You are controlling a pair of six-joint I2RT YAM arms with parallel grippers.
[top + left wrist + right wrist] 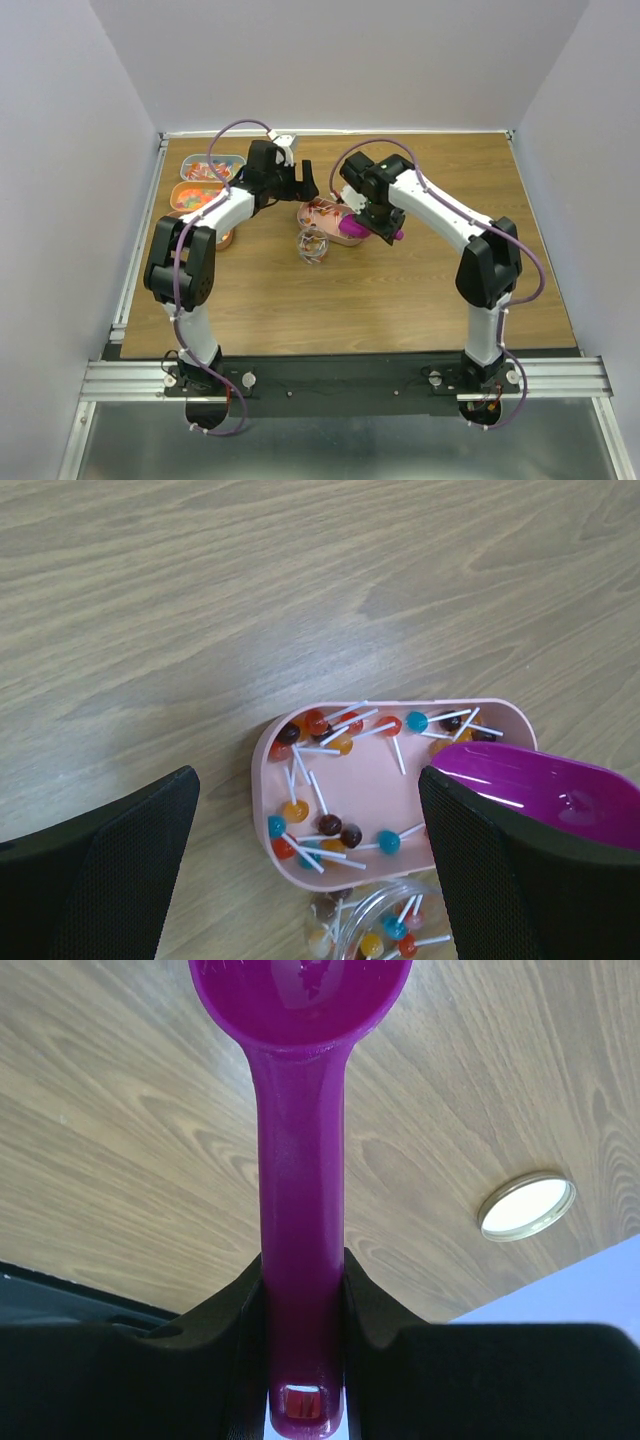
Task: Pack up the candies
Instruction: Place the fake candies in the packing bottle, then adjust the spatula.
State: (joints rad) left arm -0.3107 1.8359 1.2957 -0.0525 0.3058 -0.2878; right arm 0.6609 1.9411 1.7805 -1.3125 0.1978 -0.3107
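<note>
Left end effector [305, 865]: fingers spread wide, hovering above the pink tray [372, 790].
Right end effector [300, 1290]: clamped on the magenta scoop [298, 1190] handle.
Candies [330, 825]: small lollipops scattered in the pink tray; more in a clear jar [385, 925] just beside it on the tabletop [200, 600].

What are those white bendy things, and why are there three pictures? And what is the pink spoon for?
The white bendy things are two robot arms, bolted to a wooden table. One picture looks down from above. The other two come from small cameras on each arm's wrist. The right gripper is pinching the handle of a magenta scoop. The left gripper is wide open, holding nothing, above a pink tray of little lollipops. Next to that tray is a clear jar with a few lollipops inside. Three more trays of candies sit at the table's far left. A round lid lies on the wood.
</note>
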